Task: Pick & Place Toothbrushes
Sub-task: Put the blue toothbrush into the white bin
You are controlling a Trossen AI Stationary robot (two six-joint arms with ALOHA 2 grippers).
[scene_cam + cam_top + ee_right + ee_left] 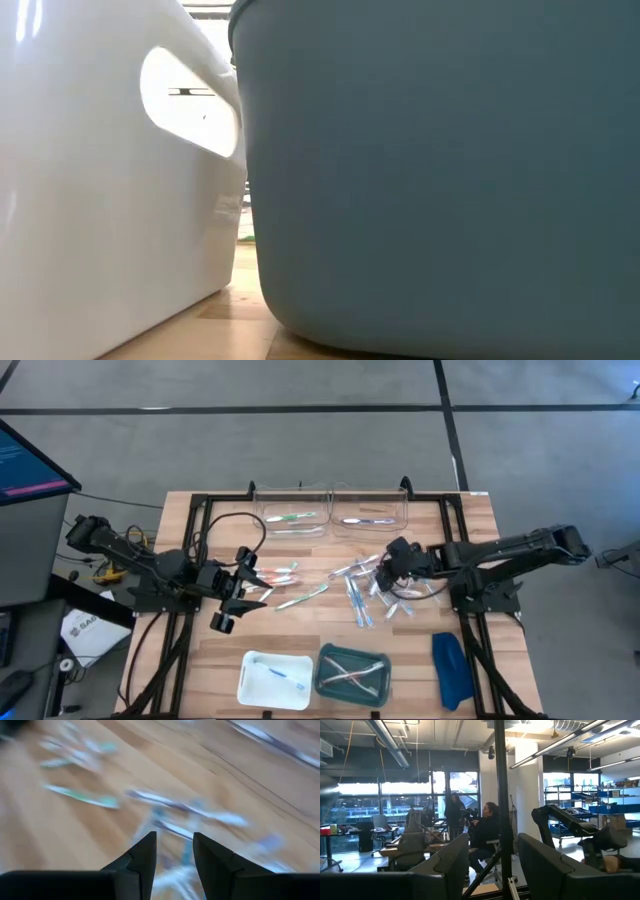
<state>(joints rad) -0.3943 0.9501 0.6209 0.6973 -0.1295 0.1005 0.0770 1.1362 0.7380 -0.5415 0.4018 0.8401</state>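
Toothbrushes [352, 585]: loose scatter across the middle of the wooden desk [180, 660]; pink and green ones toward the left arm's side, blue and clear-wrapped ones toward the right; a few already lie in the two clear bins [330, 512] at the far edge, one in the white tray [250, 678] and some in the teal tray [326, 676] at the near edge; dark-blue oblong object [450, 668] beside the teal tray, not part of the lot.

Right gripper [174, 845]: low over the blue and clear-wrapped cluster, tilted down at it; fingers parted with bare desk and brushes showing between them, nothing grasped.

Left gripper [490, 870]: lifted near the pink brushes at its side of the scatter, wrist camera looking level into the room where people sit; fingers apart, nothing seen between them, waiting.

Step in hand, as judged: right arm choosing one brush from its cluster. Handling advice: single out a brush lying clear of its neighbours; turn the fingers across its length, not along it; come straight down so both fingers straddle the handle near its middle; close only once the tips reach the wood; crossing brushes risk a double pick or a slide.
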